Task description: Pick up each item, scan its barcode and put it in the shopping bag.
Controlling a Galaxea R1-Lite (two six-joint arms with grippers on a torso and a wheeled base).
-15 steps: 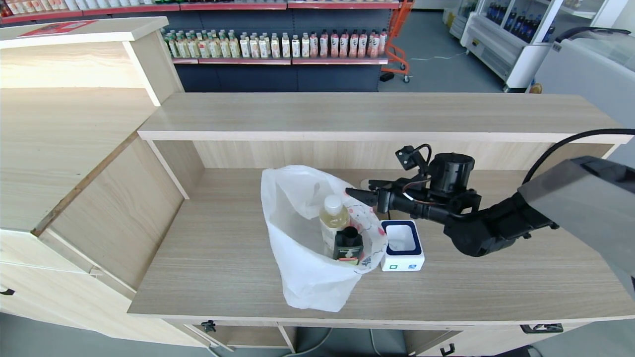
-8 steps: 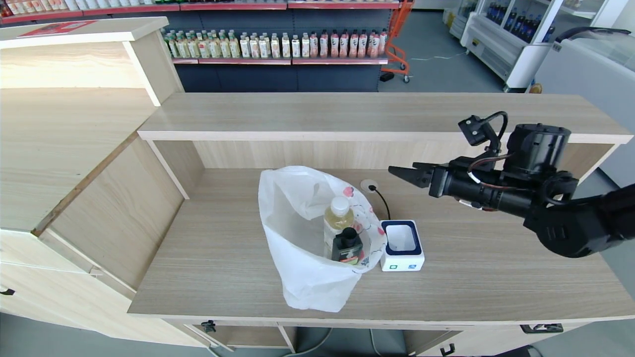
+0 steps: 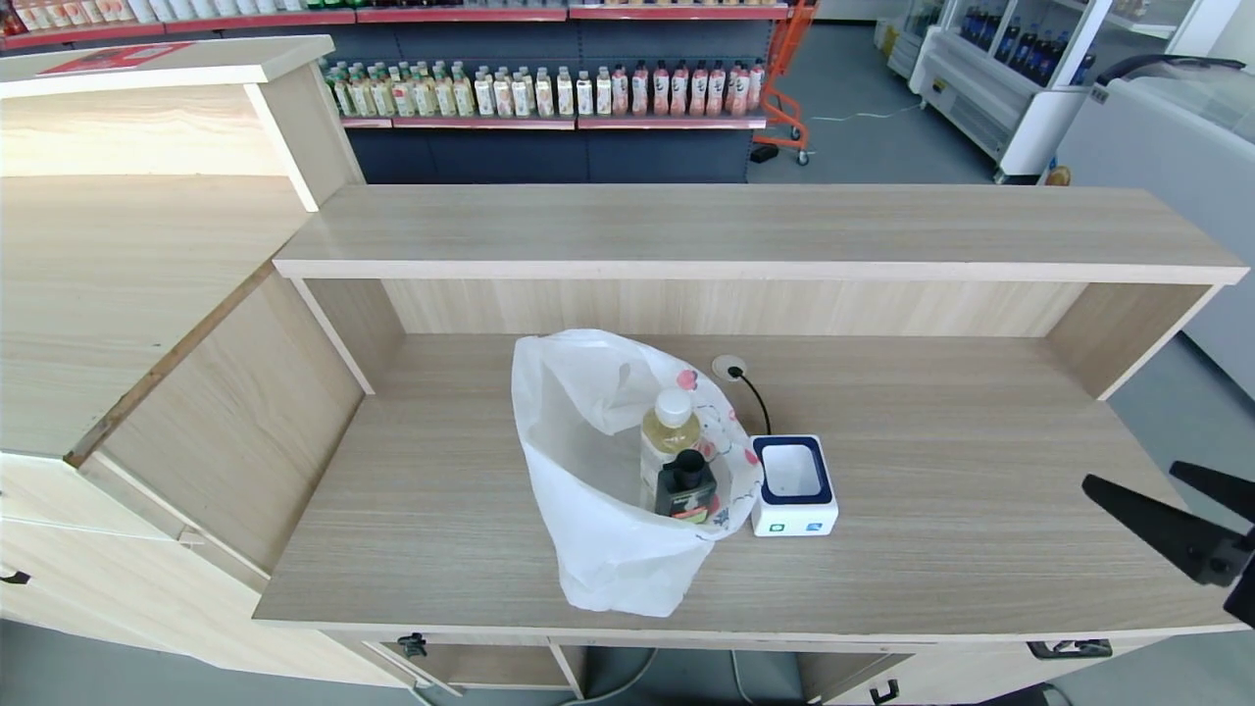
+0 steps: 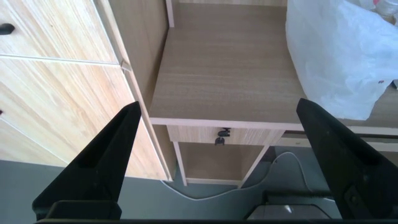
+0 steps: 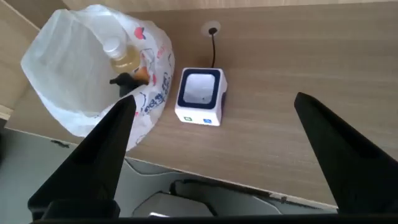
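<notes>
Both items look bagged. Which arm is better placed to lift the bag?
Left, probably: the shopping bag looks closer to the left end effector; the scanner stands between it and the right end effector.

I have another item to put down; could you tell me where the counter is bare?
The widest bare patch of the light wooden counter lies between the white-and-blue scanner box and the right side wall. Another lies between the white plastic shopping bag and the left side panel. It is tight between bag and scanner, with the black cable behind.
</notes>
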